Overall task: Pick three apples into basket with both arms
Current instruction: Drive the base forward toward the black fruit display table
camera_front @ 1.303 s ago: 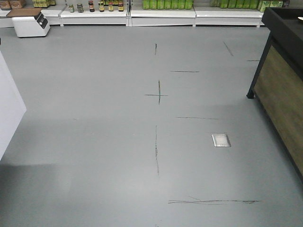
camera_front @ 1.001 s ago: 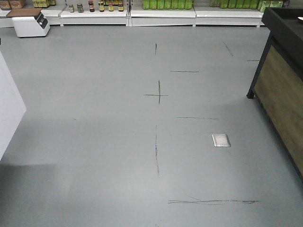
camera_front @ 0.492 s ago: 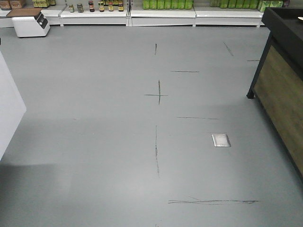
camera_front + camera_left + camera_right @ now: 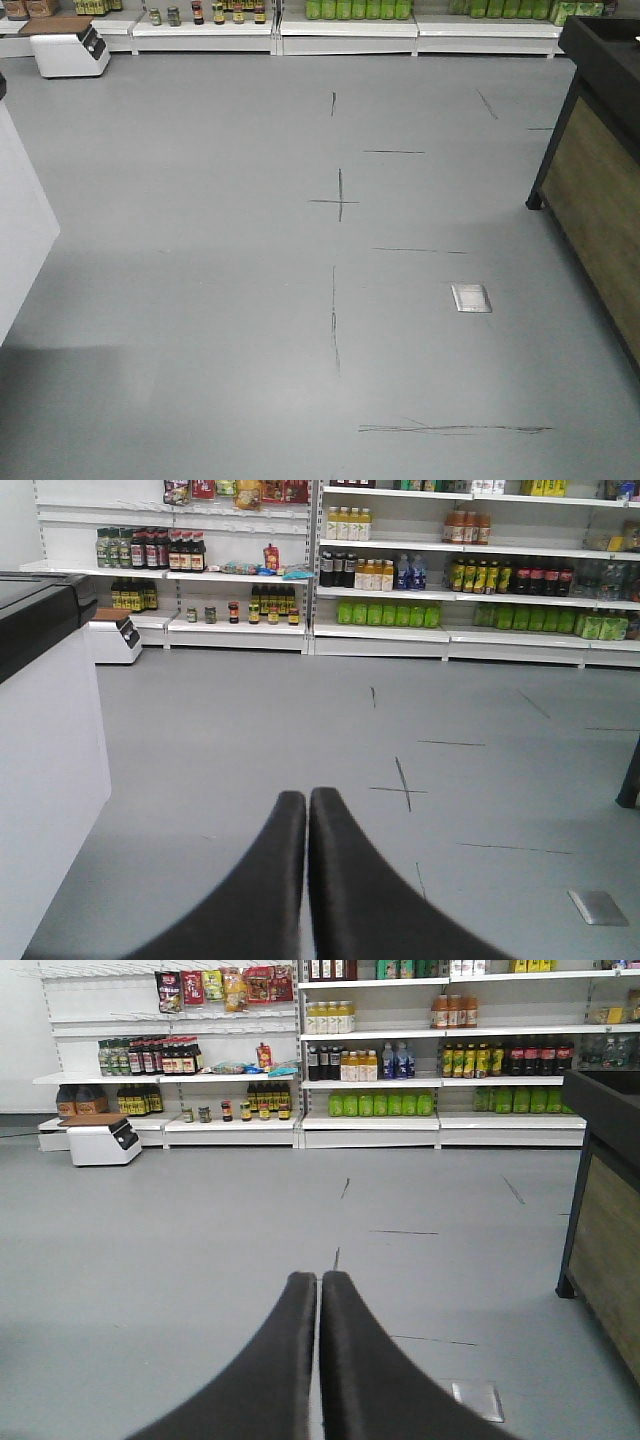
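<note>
- Front view: the cross mark (image 4: 340,200) and the floor plate (image 4: 471,298) sit slightly further right than a second ago. I judge the base is turning a little to its left (only the front view gives me an earlier picture to compare).
- Left gripper (image 4: 307,798): jaws pressed together with nothing between them, pointing out over the floor (image 4: 200,300).
- Right gripper (image 4: 319,1278): likewise closed and empty.
- Apples and basket: not in any of the three views. I cannot tell which way they lie from either gripper, nor which arm is nearer.
- Likeliest place, as a guess only: the counter (image 4: 600,190) at the right edge, on the right arm's side. It has a black top and a wood-grain side panel, and part of its top surface is out of sight.
- Surfaces: the floor is smooth matt grey, scored with thin dark lines. The floor plate is square, dull metal. Both grippers are matt black, curved, and taper to blunt tips.
- Far shelves (image 4: 370,1120): white, holding bottles and jars, with no round fruit that I can make out.
</note>
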Robot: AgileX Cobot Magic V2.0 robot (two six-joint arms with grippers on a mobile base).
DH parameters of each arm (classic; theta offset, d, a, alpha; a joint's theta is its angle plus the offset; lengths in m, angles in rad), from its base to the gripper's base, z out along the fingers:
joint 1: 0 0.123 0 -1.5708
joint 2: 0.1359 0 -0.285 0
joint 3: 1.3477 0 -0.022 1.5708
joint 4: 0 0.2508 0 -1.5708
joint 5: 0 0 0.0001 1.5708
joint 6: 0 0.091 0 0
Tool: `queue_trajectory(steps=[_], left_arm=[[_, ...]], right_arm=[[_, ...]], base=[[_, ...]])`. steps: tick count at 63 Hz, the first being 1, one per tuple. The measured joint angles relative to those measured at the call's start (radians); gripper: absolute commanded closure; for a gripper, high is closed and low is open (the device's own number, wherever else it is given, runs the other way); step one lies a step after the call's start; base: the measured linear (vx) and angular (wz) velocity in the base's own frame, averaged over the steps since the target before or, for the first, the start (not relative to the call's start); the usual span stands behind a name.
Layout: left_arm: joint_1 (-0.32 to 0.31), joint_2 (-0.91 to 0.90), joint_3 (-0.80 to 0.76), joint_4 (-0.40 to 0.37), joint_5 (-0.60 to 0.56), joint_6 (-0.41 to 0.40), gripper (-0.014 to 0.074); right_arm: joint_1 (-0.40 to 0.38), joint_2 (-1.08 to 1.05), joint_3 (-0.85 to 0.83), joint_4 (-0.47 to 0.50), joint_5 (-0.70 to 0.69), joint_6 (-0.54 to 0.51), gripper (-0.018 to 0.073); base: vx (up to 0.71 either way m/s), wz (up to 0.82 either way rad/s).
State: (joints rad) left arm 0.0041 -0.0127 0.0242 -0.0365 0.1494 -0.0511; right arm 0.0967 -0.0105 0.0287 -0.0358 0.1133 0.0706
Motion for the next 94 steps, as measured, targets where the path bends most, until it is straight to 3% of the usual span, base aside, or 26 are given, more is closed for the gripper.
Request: queue_trajectory(steps=[94], left_arm=[[0.0, 0.0, 0.0, 0.0, 0.0, 0.0, 0.0603]], right_arm=[[0.0, 0.0, 0.0, 0.0, 0.0, 0.0, 0.0561]], base=[[0.12, 0.02]])
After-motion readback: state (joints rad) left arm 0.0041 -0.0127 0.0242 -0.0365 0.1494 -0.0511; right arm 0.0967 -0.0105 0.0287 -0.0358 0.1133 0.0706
